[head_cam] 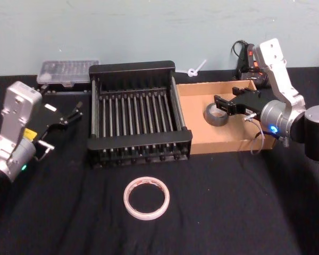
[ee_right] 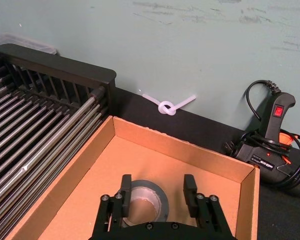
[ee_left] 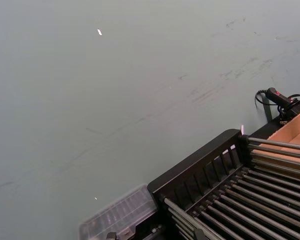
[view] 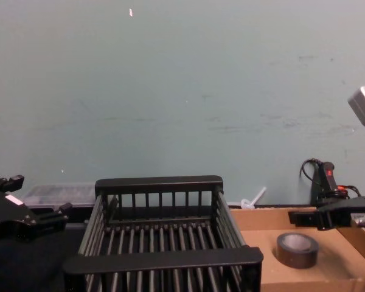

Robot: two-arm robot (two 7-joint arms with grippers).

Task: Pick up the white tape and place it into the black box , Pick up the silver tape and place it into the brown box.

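Already the small dark grey-silver tape roll lies flat in the shallow brown cardboard box, between the right gripper's spread, empty fingers. Next, the large thin white tape ring lies flat before the black slatted crate — nearer the left gripper, apparently open, well apart. Its red core print is hard to read.
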